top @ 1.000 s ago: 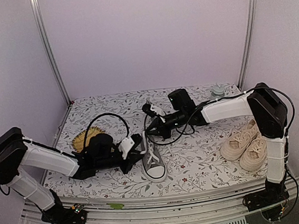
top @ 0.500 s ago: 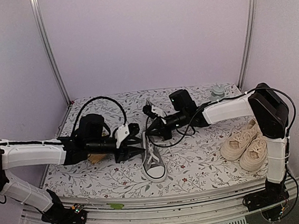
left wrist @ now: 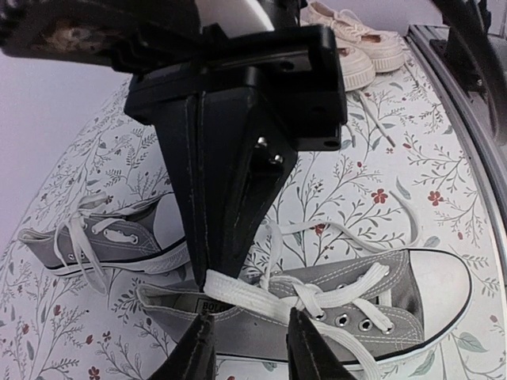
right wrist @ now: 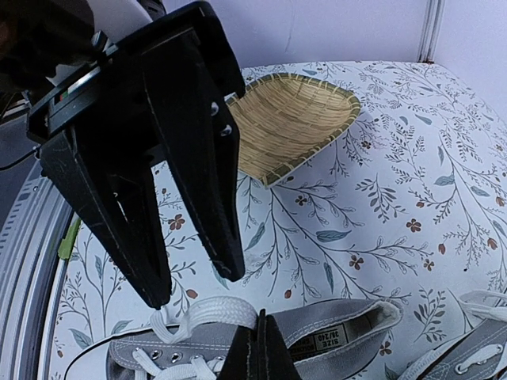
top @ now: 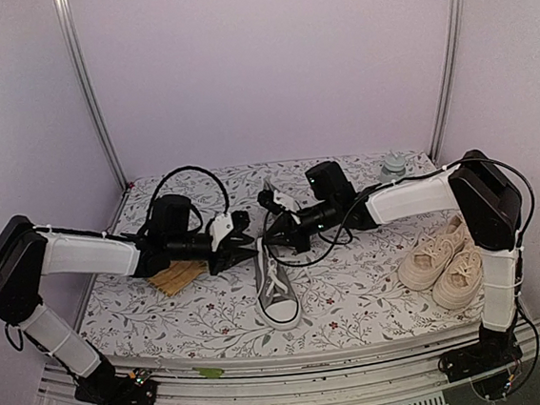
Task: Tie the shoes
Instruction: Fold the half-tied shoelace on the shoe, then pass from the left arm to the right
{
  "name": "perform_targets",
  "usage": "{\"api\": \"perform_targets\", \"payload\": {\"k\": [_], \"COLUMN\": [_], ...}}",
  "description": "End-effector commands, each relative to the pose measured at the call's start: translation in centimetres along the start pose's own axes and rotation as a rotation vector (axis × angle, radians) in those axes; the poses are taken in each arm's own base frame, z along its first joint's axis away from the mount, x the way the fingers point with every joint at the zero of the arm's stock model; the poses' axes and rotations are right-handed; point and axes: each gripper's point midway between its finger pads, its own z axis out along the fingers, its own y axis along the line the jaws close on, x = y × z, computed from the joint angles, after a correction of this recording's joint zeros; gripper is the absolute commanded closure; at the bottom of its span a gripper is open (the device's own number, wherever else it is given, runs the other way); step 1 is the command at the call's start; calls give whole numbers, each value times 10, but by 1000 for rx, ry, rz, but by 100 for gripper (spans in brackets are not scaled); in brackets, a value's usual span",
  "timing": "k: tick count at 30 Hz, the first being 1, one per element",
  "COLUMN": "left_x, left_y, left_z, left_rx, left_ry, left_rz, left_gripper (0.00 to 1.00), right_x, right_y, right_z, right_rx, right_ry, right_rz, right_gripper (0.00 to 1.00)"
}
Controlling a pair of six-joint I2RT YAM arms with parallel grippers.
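Mid-table, toe cap toward the near edge: small grey canvas sneaker [top: 277,296] with white toe cap and sole, upright on the floral-print table cover [top: 355,295]. Laces untied, one end trailing across the cover. Behind its heel, toward the back: matching second grey sneaker [left wrist: 99,237], attitude unclear. Well apart at the right edge, side by side: larger all-cream canvas pair [top: 443,260], a lace trailing off onto the cover.

Over the top eyelets of the near shoe: right gripper [right wrist: 257,336], fingers pressed fully together on a flat white lace [right wrist: 212,310], lace raised in a short loop. Facing it from the left: left gripper [left wrist: 249,318], fingers partly apart, nothing between them, tips just above the same lace; contact not resolvable.

Left of the shoe, half under the left arm: shallow woven straw basket [right wrist: 289,119]. Looped above the left wrist and below the right gripper: black cables [top: 186,177]. Back right corner: small grey-green object [top: 394,164], too small to identify.

From above, fingertips and pinch point lost against the black housings, second sneaker mostly hidden behind the right gripper. Left wrist view largely blocked by the right gripper's body, cream pair cut off at its top edge
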Motion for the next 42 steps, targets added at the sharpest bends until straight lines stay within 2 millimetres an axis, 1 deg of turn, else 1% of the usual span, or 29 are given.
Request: {"api": "perform_targets", "payload": {"k": [1, 4, 8, 16, 18, 20, 21, 23, 25, 29, 31, 33, 36, 42], "left_x": [-19, -17, -17, -17, -16, -15, -15, -14, -17, -25, -28, -31, -27, -27], "left_y": [11, 18, 20, 15, 13, 11, 11, 10, 15, 30, 26, 18, 10, 5], "left_z": [5, 9, 11, 15, 16, 17, 17, 17, 15, 8, 5, 5, 8, 8], "left_rx": [-10, -32, -33, 0, 8, 14, 15, 12, -21, -139, -151, -136, -132, -126], "left_ry": [-69, -58, -60, -65, -63, -59, -58, -57, -71, -137, -184, -215, -215, -229], "left_rz": [75, 75, 81, 69, 61, 53, 49, 34, 5, -130, -184, -210, -248, -277], "left_gripper": [68, 69, 72, 86, 91, 99, 100, 100, 100, 100, 100, 100, 100, 100], "right_x": [-20, -20, -21, -22, -22, -22, -22, -21, -18, -6, -2, 3, 6, 15], "right_y": [5, 5, 6, 7, 6, 6, 7, 6, 4, 2, 4, 9, 15, 4], "right_z": [-10, -10, -10, -10, -10, -10, -10, -11, -12, -17, -19, -17, -10, 8], "right_rx": [-9, -8, -13, -22, -18, -18, -18, -11, 9, 53, 58, 63, 64, 78], "right_ry": [-48, -48, -50, -54, -53, -54, -52, -47, -34, -5, -8, -20, -37, -29], "right_rz": [-41, -47, -51, -53, -54, -56, -57, -55, -49, -36, -8, 25, 62, 135], "right_gripper": [99, 99, 99, 99, 99, 99, 99, 95, 86, 63, 57, 55, 54, 54]}}
